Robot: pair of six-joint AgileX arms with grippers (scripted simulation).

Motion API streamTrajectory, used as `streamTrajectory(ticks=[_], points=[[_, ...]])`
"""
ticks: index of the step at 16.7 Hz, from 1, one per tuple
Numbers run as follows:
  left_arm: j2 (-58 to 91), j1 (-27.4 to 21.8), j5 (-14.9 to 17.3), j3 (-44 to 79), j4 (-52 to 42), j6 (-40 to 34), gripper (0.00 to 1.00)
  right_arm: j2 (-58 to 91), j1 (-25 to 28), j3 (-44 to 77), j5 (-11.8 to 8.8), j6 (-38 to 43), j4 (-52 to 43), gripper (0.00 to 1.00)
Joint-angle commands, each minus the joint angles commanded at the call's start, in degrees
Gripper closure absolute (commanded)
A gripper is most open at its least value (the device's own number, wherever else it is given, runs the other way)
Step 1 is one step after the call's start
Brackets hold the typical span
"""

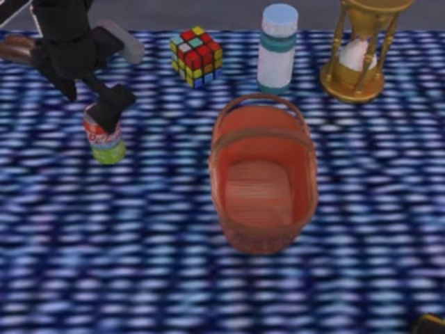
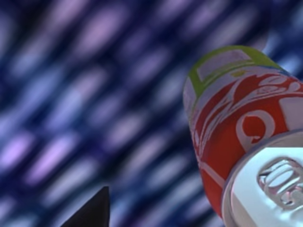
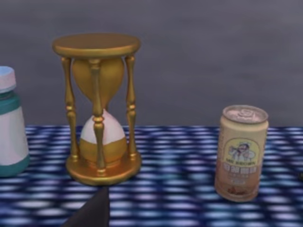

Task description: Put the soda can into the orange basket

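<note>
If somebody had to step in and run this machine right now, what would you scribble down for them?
Left gripper: down over the top of the soda can, at the table's left. Whether its fingers have closed on the can cannot be told from these views.
Right arm: parked off the table's lower right corner, not showing in the top view.
Can: upright on the cloth, not lifted as far as can be seen.
Basket: mid-table, to the can's right, with nothing in it.
Done: the approach to the can.
Left: secure the grip, lift, carry right over the basket rim, clear of the handle, and release inside.
</note>
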Motion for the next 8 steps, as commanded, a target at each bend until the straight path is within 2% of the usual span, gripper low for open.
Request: streamTrajectory(ticks=[4, 8], points=[[0.00, 0.08, 0.00, -1.15, 1.12, 0.07, 0.00, 0.00, 0.00, 0.00, 0.00, 0.00, 0.00, 0.00], [0.68, 0.06, 0.01, -7.55, 8.51, 0.05, 0.00, 0.00, 0.00, 0.00, 0.00, 0.00, 0.00, 0.00]])
